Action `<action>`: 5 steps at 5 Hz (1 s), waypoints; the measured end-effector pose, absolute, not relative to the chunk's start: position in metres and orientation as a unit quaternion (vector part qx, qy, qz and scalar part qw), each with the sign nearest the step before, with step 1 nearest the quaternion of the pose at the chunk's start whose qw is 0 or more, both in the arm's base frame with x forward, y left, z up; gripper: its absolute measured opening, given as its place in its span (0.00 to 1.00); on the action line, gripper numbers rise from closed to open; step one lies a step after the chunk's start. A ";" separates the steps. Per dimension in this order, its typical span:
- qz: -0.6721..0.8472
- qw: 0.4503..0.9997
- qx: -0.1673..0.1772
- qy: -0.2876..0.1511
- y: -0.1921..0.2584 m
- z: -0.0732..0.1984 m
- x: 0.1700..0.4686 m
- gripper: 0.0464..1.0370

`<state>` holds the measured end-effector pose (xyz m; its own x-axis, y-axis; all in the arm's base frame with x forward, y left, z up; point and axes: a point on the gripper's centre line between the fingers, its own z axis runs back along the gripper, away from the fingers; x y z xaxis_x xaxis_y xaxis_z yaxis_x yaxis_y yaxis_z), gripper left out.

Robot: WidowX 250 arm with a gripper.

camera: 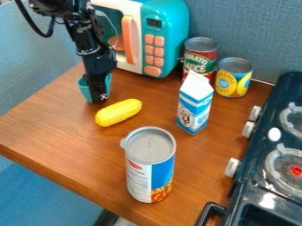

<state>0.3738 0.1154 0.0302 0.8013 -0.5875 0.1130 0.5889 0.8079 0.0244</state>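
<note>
The black gripper (98, 90) hangs down at the left rear of the wooden counter, in front of a toy microwave. A small teal cup (84, 87) is right at the gripper, which covers its middle, so part of the cup shows on either side. How the gripper touches the cup is hidden. Just to the right and nearer the camera lies a yellow toy corn cob (118, 112) on its side.
The teal and white microwave (175, 33) stands at the back. To its right are a red tomato can (200, 62), a yellow-labelled can (233, 79) and an upright milk carton (194, 106). A tall can (149, 167) stands in front, a dark stove (265, 176) at right.
</note>
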 end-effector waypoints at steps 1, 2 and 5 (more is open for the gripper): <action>-0.316 0.947 -0.004 -0.061 0.118 0.028 0.382 0.11; -0.344 0.937 -0.026 -0.064 0.113 0.023 0.384 0.33; -0.318 0.939 -0.008 -0.130 0.131 0.082 0.363 0.97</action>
